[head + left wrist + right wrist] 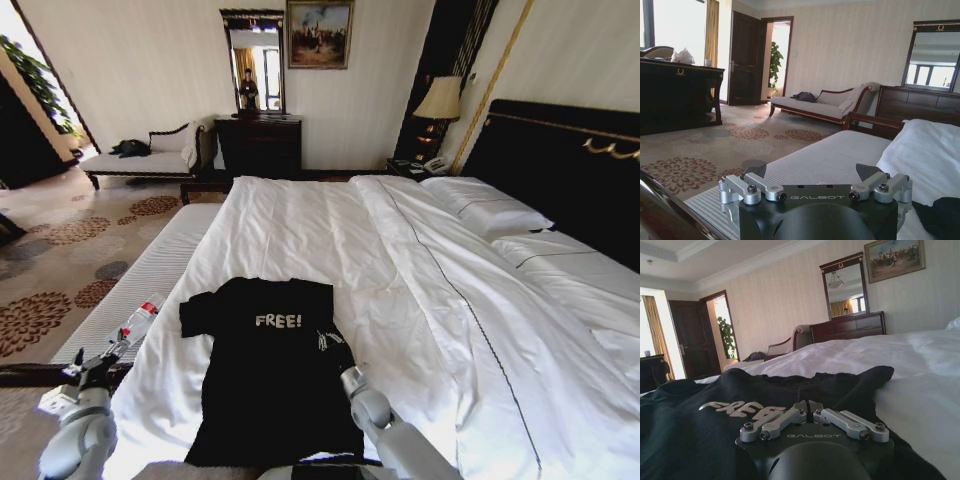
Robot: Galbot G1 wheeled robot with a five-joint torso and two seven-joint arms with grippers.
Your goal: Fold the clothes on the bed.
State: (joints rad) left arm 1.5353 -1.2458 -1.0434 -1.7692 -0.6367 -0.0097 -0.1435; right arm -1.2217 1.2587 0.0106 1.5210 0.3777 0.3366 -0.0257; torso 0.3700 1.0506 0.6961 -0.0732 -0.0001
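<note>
The black T-shirt (268,375) with white "FREE!" lettering is spread flat, chest up, on the near part of the white bed (420,290), close to its left edge, only the left sleeve laid out. The right claw (807,407) is held low over the shirt's right side, just beside the lettering, its fingers (771,423) brought together and closed on nothing. The left claw (815,172) is held off the bed's left edge, above the striped bench (140,290) at the bedside, its fingers spread wide apart, empty. A plastic bottle (138,322) is seen just beside the left arm.
</note>
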